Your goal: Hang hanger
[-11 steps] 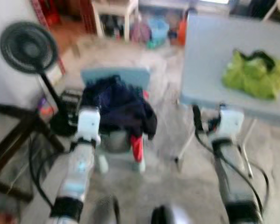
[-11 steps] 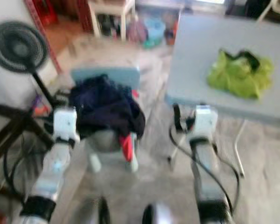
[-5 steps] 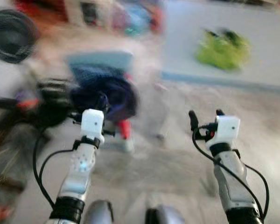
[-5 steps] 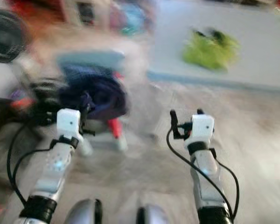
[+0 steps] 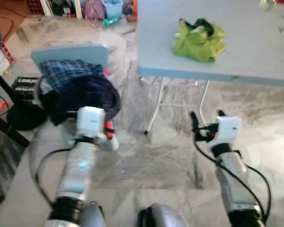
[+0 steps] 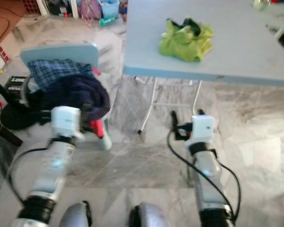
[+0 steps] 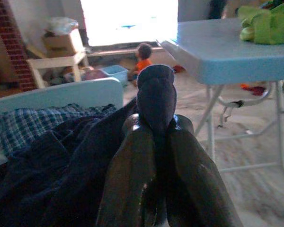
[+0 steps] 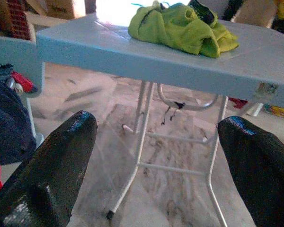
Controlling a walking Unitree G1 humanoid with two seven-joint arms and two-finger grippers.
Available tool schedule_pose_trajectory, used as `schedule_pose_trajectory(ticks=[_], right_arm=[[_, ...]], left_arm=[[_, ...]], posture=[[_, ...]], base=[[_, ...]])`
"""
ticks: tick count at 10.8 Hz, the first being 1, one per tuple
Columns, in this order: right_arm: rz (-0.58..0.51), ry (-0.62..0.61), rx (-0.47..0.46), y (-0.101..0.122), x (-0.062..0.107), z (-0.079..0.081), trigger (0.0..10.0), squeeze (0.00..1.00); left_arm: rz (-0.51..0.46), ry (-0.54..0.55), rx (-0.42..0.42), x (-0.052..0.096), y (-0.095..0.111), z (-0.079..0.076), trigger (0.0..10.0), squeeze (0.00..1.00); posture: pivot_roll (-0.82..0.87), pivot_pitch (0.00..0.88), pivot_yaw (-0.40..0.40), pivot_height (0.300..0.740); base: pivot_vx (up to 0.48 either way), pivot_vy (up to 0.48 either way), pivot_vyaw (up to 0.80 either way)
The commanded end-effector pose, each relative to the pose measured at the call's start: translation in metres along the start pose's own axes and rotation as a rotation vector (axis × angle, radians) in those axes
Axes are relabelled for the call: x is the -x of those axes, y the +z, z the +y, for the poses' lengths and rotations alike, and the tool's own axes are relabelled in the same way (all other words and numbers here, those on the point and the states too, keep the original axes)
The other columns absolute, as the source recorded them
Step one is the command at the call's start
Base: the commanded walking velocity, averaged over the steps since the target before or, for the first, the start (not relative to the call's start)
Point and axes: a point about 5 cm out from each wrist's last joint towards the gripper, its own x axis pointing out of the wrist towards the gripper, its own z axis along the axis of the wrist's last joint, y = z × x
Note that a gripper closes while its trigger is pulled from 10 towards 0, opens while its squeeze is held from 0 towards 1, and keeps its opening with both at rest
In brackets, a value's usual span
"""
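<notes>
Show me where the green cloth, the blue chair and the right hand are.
green cloth (image 5: 197, 40), left eye view, middle of the heap
blue chair (image 5: 71, 53), left eye view, backrest
right hand (image 5: 206, 115), left eye view, between fingertips

Head stereo looks down; wrist cameras face forward low; all share table (image 5: 236, 52).

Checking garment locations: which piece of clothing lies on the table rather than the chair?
The lime-green garment, bunched alone on the light blue table; the dark navy and plaid clothes sit heaped on the chair.

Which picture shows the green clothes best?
The right wrist view: the green clothes lie big and sharp on the blue table. The eye views show them smaller from above; the left wrist view catches just a corner.
</notes>
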Motion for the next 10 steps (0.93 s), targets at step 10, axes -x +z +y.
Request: schedule_pose_trajectory(ticks=[10], right_arm=[[0.039, -0.009, 0.015, -0.006, 0.007, -0.003, 10.0, 0.0]], left_arm=[[0.075, 0.109, 0.054, -0.003, -0.006, 0.001, 10.0, 0.0]], posture=[[-0.03, 0.15, -0.073, 0.74]], base=[[0.0, -0.366, 0.0]])
